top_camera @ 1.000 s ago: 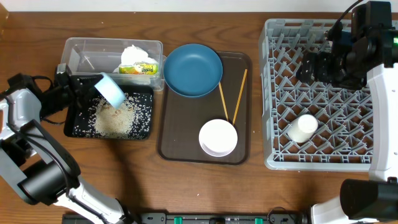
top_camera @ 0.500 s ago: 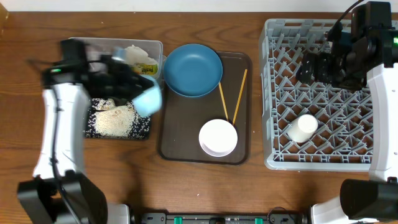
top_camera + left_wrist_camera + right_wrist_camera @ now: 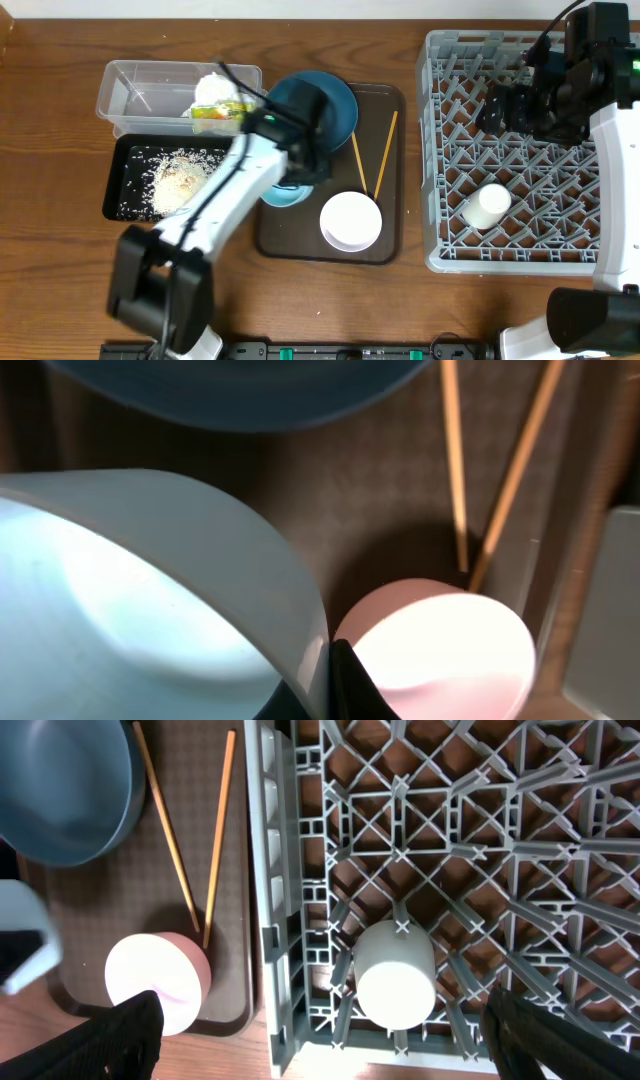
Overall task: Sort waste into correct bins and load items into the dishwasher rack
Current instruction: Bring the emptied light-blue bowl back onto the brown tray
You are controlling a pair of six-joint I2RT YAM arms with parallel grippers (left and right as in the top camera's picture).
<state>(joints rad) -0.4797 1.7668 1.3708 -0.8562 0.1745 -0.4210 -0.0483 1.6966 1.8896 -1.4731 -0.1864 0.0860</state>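
Observation:
My left gripper (image 3: 297, 178) is shut on the rim of the light blue bowl (image 3: 283, 195) and holds it over the left part of the brown serving tray. In the left wrist view the bowl (image 3: 150, 590) fills the left side, with two dark fingers (image 3: 345, 685) pinching its rim. The dark blue plate (image 3: 338, 100), the white bowl (image 3: 350, 221) and two chopsticks (image 3: 385, 150) lie on that tray. The small white cup (image 3: 487, 207) lies in the grey rack (image 3: 520, 255). My right gripper (image 3: 510, 105) hangs open and empty above the rack, its fingers (image 3: 120, 1040) wide apart.
The clear tub (image 3: 140, 90) holds the white napkin (image 3: 218, 87) and the snack wrapper (image 3: 220, 112). The black tray (image 3: 125, 205) in front of it holds a pile of rice (image 3: 180, 182). The brown serving tray (image 3: 300, 235) sits between the bins and the rack.
My left arm has swung right from above the black tray to the brown tray, carrying the light blue bowl. The rice stays in the black tray. The right arm has not moved.

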